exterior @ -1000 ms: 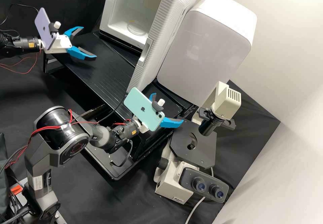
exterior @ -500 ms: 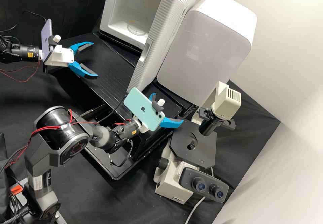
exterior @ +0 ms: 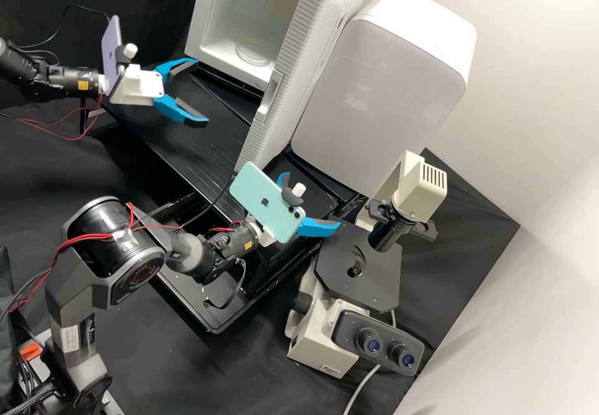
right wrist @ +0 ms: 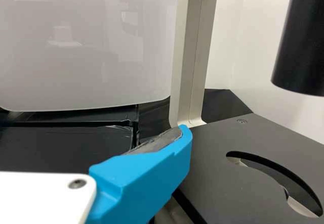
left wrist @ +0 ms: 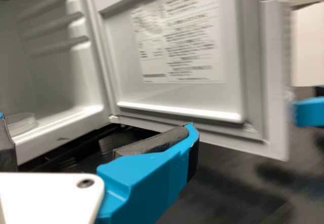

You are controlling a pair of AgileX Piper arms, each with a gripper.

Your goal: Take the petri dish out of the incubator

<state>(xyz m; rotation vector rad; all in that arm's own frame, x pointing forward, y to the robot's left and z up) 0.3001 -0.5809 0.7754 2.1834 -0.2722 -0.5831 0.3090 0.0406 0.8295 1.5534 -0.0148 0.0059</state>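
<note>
The clear petri dish [exterior: 253,51] lies on the floor of the white incubator [exterior: 218,22], whose door [exterior: 299,59] stands swung open. In the left wrist view the dish [left wrist: 20,123] shows at the chamber's front lip. My left gripper [exterior: 199,89] hovers open over the black shelf, just in front of the incubator's opening and a little short of the dish, with nothing between its blue fingers [left wrist: 162,158]. My right gripper [exterior: 311,200] is open and empty, low beside the microscope stage [right wrist: 263,153].
The open door juts out between the two arms. A large white box [exterior: 387,84] stands right of the incubator. A microscope [exterior: 355,327] sits at the front right. The black shelf [exterior: 206,140] has free room under the left gripper.
The left arm has moved right and towards the incubator, its open gripper now close to the opening. The right arm has not moved.
</note>
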